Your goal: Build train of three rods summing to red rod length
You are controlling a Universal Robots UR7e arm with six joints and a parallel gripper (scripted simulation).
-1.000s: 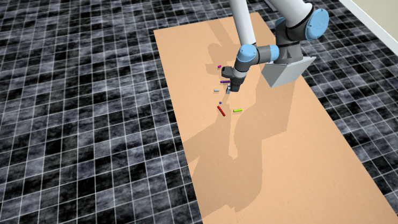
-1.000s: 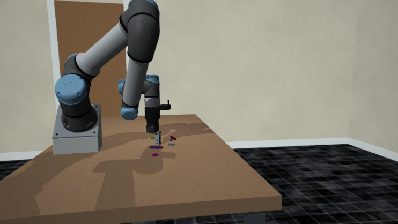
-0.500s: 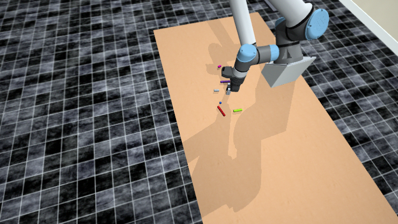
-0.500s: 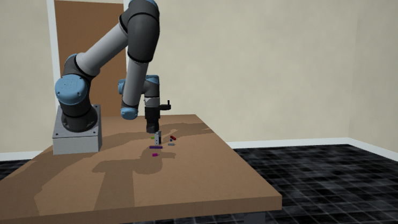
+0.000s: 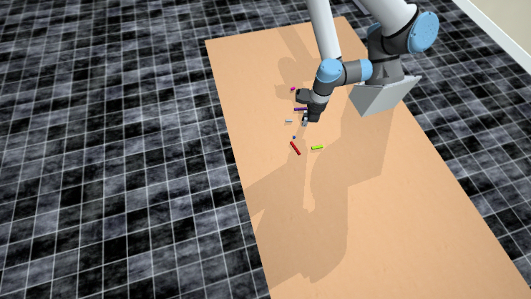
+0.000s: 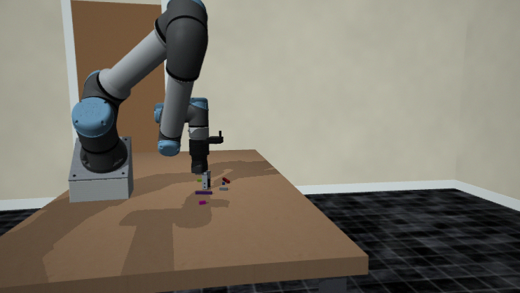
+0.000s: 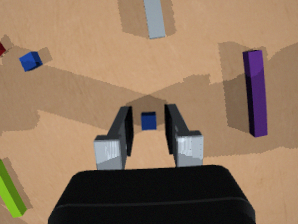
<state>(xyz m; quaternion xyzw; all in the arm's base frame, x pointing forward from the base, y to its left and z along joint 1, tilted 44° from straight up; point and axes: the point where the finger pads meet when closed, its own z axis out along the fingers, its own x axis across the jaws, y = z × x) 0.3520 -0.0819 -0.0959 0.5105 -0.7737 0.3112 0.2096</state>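
With the gripper (image 5: 304,123) (image 6: 206,188) (image 7: 148,120) about half open, holding nothing, the near blue rod (image 7: 149,121) sits between its fingers, gaps both sides, long axis unclear; spare blue rod (image 5: 293,137) (image 6: 223,183) (image 7: 30,61) lies toward the table's (image 5: 427,222) (image 6: 254,266) long edge opposite the base.

Compared with one second ago, the fingers of the gripper (image 5: 305,117) (image 6: 206,184) (image 7: 149,111) stand slightly farther apart. In the top view, the pale finger nearest the picture's bottom edge sits a little lower, farther from its partner; the shift is small.
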